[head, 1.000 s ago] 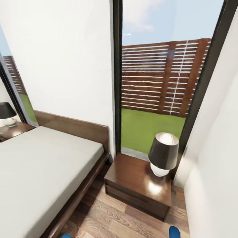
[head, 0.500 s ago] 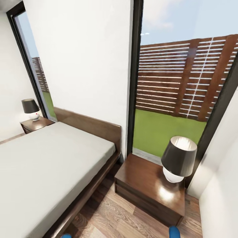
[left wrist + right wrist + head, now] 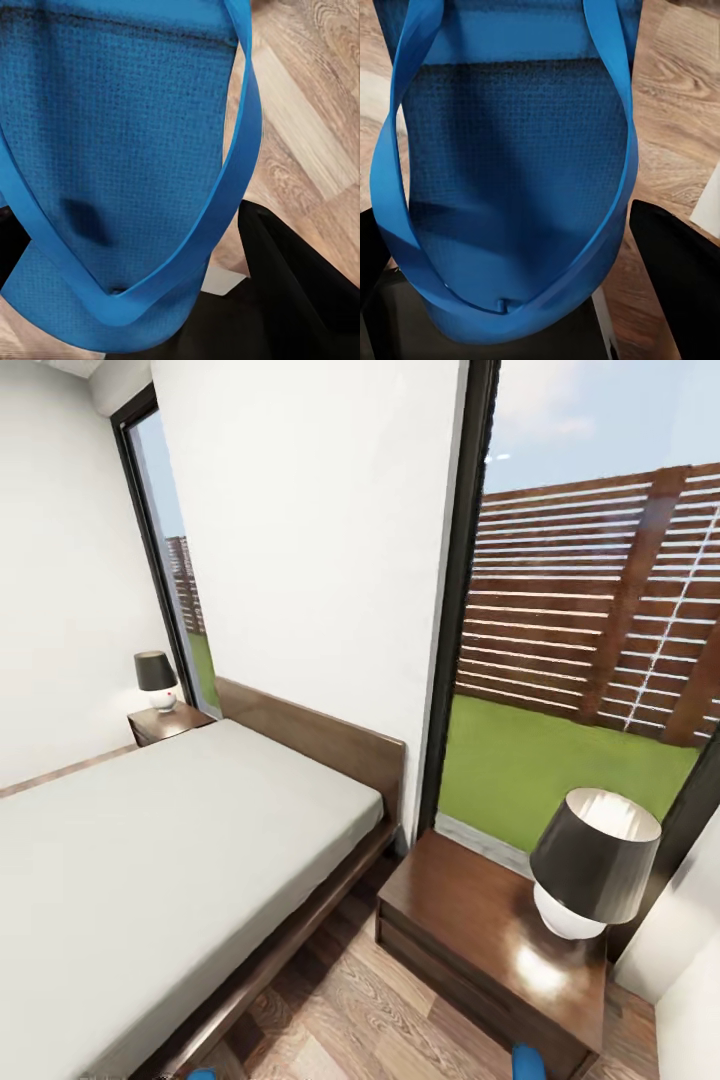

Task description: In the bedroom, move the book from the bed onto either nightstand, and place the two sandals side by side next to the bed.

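Blue all over both wrist cams right now. In the left wrist view a sandal (image 3: 120, 150) sits between the two dark fingers (image 3: 300, 292) of my left gripper (image 3: 161, 311), toe end down at the base of the jaws, strap looping over the sole. Same on the right: the other sandal (image 3: 510, 172) is between the right gripper's (image 3: 521, 300) black fingers (image 3: 679, 270). I judge both pincers clamped on their sandals, since each one hangs over bare wood floor (image 3: 315, 97) with nothing else holding it up.

From the head cam, just the tips of the two sandals peek in at the bottom edge, one at lower left (image 3: 203, 1074) and one at lower right (image 3: 527, 1062). The bed (image 3: 150, 860) fills the left half of the frame, grey mattress totally bare as far as I can see. The near nightstand (image 3: 470, 920) sits at lower right with a black-shaded lamp (image 3: 592, 860) on it, and the far nightstand (image 3: 165, 722) is at centre left with its own little lamp (image 3: 155, 678).

So I'm on the sandal step, carrying both. Next move as I see it: look down, lower both arms to the floor strip between bed frame and near nightstand, line the pair up parallel, let go. No book in view, so I can't say where it is.
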`<state>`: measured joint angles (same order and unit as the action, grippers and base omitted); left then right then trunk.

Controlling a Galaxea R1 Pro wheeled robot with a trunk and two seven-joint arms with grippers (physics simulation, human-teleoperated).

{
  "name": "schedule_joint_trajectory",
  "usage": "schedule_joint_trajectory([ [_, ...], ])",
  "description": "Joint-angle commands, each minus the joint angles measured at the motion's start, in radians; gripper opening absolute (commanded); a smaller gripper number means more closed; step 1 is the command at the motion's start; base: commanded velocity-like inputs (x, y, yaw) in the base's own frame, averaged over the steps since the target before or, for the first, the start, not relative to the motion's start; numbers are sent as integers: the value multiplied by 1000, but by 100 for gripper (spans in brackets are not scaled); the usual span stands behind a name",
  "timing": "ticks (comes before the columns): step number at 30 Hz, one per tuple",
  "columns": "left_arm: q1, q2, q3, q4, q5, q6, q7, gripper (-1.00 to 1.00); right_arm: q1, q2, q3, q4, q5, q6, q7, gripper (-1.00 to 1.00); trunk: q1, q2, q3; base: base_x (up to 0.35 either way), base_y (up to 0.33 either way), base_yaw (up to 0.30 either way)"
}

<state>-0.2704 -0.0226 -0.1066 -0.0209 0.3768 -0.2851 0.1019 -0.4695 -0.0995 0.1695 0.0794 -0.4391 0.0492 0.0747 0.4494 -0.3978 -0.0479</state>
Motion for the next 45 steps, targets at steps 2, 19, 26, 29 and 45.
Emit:
schedule_joint_trajectory([
  [2, -1, 0, -8, 1, 5, -3, 4, -100, -1, 0, 8, 2, -10, 1, 5, -100, 1, -2, -2, 0, 0, 291],
  [19, -1, 0, -9, 1, 5, -3, 4, -100, -1, 0, 8, 2, -10, 1, 5, -100, 1, -2, -2, 0, -1, 291],
  [26, -1, 0, -9, 1, 5, -3, 4, -100, -1, 0, 8, 2, -10, 1, 5, -100, 1, -2, -2, 0, -78, 291],
  [29, -1, 0, -8, 1, 6, -3, 4, -100, -1, 0, 8, 2, -10, 1, 5, -100, 1, -2, -2, 0, -21, 291],
  [45, -1, 0, -8, 1, 7, -3, 4, -100, -1, 0, 8, 2, -10, 1, 5, -100, 1, -2, -2, 0, -2, 291],
])
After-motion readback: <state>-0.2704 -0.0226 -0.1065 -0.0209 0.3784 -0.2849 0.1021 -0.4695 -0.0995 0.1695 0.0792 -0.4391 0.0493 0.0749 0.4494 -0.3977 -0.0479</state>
